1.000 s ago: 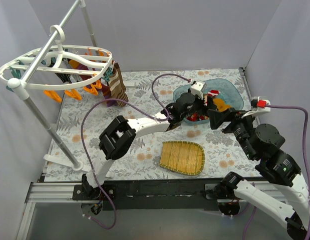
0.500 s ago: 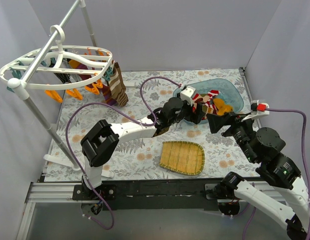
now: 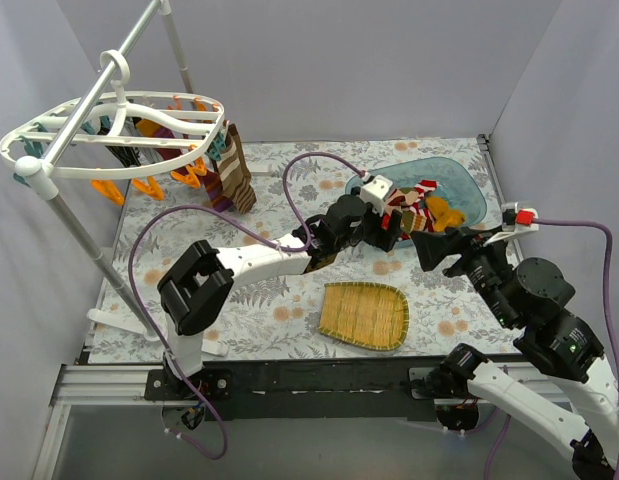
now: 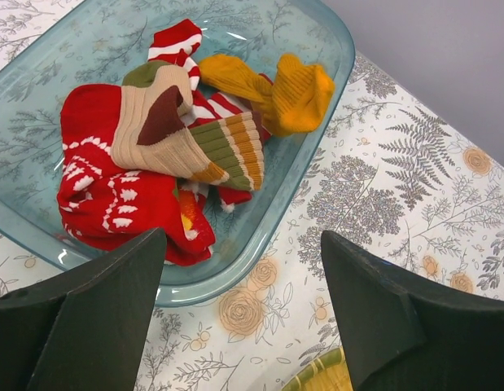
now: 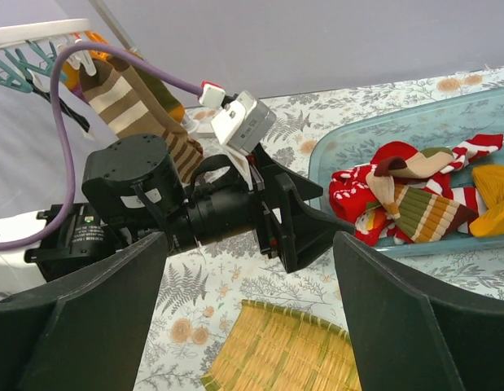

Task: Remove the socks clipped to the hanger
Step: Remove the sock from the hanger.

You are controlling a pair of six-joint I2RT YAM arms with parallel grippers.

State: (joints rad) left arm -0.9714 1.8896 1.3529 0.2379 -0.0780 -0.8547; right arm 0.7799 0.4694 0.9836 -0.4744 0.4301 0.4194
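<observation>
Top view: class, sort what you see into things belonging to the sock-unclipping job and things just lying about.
Job:
- hanger
- striped sock clipped to it
- socks lying in the glass dish

Lying about:
- woven tray
- pole stand
- floral cloth

Hanger mostly beyond the right wrist view's edge; its socks perhaps overlapping.

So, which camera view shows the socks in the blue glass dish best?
The left wrist view: the socks lie close and unobstructed inside the dish. The top external view shows them small, partly hidden behind the left arm. The right wrist view shows them only at its right edge.
</observation>
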